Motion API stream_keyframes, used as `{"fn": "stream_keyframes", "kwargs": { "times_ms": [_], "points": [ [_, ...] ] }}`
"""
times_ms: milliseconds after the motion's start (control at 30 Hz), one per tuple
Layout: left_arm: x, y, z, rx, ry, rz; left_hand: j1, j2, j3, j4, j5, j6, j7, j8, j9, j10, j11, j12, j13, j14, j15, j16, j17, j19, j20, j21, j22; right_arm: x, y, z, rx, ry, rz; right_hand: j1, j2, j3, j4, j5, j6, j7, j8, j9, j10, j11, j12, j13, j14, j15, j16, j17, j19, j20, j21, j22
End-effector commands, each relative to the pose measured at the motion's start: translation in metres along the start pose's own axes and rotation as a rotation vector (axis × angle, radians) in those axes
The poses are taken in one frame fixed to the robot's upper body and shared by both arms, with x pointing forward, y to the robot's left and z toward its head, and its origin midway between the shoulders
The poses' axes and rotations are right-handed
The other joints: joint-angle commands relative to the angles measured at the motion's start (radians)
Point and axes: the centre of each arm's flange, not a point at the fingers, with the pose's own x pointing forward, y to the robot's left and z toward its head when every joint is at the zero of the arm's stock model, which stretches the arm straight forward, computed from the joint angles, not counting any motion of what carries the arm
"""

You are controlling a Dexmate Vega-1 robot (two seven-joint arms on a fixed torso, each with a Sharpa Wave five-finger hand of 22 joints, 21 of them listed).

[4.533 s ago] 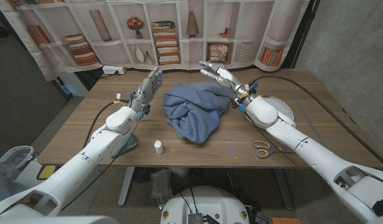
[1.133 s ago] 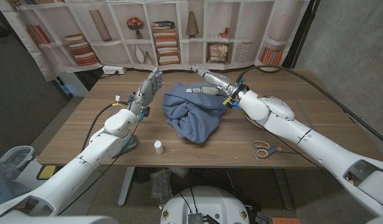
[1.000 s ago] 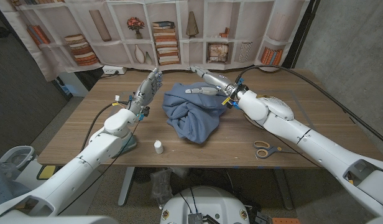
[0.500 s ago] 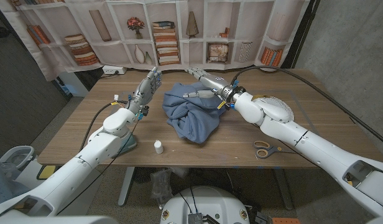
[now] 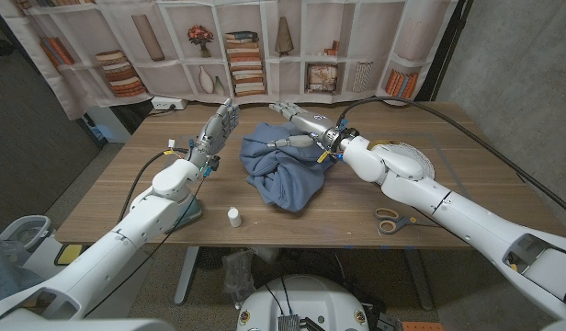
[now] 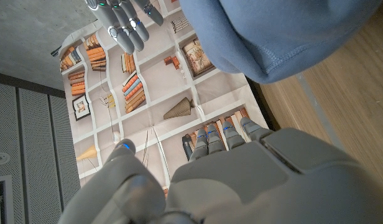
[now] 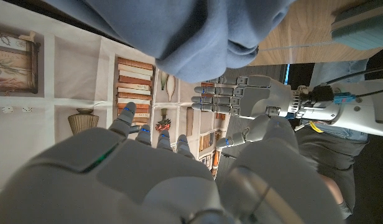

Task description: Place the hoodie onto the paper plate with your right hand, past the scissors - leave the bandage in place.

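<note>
Right hand (image 5: 297,127) swung from 3 o'clock over hoodie (image 5: 285,165) top, fingers spread, nothing grasped yet; grab looks imminent. Left hand (image 5: 220,127) unchanged, fingers released.

My head camera looks down over the table (image 5: 127,198); both wrist cameras sit close, inverted, sharing the hoodie (image 5: 285,170) and bookshelf backdrop (image 5: 255,55).

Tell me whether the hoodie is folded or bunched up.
Bunched up: the hoodie lies in a crumpled blue heap mid-table, with irregular folds and no neat edges.
</note>
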Motion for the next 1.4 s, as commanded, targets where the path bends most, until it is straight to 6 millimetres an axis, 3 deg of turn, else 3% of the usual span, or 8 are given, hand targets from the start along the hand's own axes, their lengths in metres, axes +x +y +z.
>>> {"fn": "stream_keyframes", "kwargs": {
  "times_ms": [33,1400],
  "points": [
    [0.002,0.0,-0.002,-0.004,0.001,-0.001,0.014,0.0,-0.004,-0.002,-0.003,0.006,-0.001,0.007,0.003,0.0,0.001,0.001,0.004,-0.005,0.008,0.003,0.005,0.005,-0.024,-0.001,0.004,0.006,0.006,0.003,-0.051,0.016,0.044,0.001,0.003,-0.011,0.0,0.013,0.006,0.002,0.012,0.001,0.005,0.004,0.011,0.002,0.002,-0.003,0.008,0.002,0.007,-0.001,-0.008,0.002],
    [0.004,0.001,-0.002,-0.003,0.007,-0.004,0.019,0.005,-0.011,-0.003,-0.004,0.011,0.002,0.007,0.003,0.0,0.003,0.001,0.004,-0.006,0.015,0.003,0.005,0.001,-0.026,-0.003,0.004,0.024,0.03,-0.006,-0.059,0.081,0.181,0.012,0.011,-0.02,-0.002,0.026,-0.002,0.017,0.008,0.001,0.013,0.024,0.014,0.001,0.026,0.003,0.013,0.002,0.018,-0.001,-0.01,0.003]
  ]
}}
